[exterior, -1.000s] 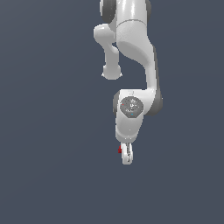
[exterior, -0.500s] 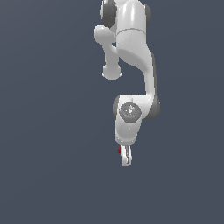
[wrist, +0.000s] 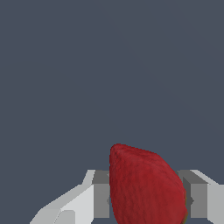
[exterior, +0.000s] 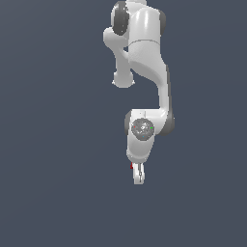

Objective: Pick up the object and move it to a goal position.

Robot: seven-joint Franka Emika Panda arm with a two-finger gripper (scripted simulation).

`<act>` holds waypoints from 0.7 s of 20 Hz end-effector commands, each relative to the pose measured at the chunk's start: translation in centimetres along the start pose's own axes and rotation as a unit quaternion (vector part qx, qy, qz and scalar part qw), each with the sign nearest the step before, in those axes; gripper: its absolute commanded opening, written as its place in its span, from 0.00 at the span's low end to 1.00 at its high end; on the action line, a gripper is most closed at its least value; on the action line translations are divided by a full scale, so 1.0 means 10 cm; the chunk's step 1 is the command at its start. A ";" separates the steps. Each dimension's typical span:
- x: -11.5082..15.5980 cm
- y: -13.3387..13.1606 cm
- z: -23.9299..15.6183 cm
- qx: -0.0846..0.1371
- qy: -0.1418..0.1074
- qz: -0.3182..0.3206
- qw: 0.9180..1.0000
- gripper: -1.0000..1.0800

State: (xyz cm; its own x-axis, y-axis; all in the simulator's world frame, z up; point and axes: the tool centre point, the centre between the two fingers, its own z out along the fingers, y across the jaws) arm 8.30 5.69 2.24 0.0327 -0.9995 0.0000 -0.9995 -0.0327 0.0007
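The object, a red strawberry-shaped thing (wrist: 144,183), fills the gap between my two grey fingers (wrist: 101,199) in the wrist view, and both fingers press against its sides. My gripper (wrist: 148,202) is shut on it. In the exterior view the gripper (exterior: 138,176) points down at the end of the white arm. Only a tiny red speck of the strawberry (exterior: 131,166) shows at the exterior view's left of the fingers. Its green top is barely visible. No goal marker shows in either view.
The white arm (exterior: 144,58) reaches down from the top of the exterior view, with its wrist hub (exterior: 142,128) just above the hand. The background is plain dark grey in both views, with no other objects, edges or surface visible.
The wrist hub and hand have shifted slightly down and toward the exterior view's left. The red speck stays by the fingers.
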 end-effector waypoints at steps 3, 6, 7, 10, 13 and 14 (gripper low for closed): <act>0.00 0.00 0.00 0.000 0.000 0.000 1.000 0.00; 0.00 0.00 0.00 0.000 0.000 0.000 1.000 0.00; 0.00 0.00 0.00 0.000 0.000 0.000 1.000 0.00; 0.00 0.00 0.00 0.000 0.000 0.000 1.000 0.00; 0.04 0.01 -0.03 0.000 0.000 0.000 1.000 0.00; 0.07 0.02 -0.04 0.000 0.000 0.000 1.000 0.00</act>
State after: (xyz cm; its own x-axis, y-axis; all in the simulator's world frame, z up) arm 8.16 5.36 2.43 0.0336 -0.9994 -0.0001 -0.9994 -0.0336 0.0017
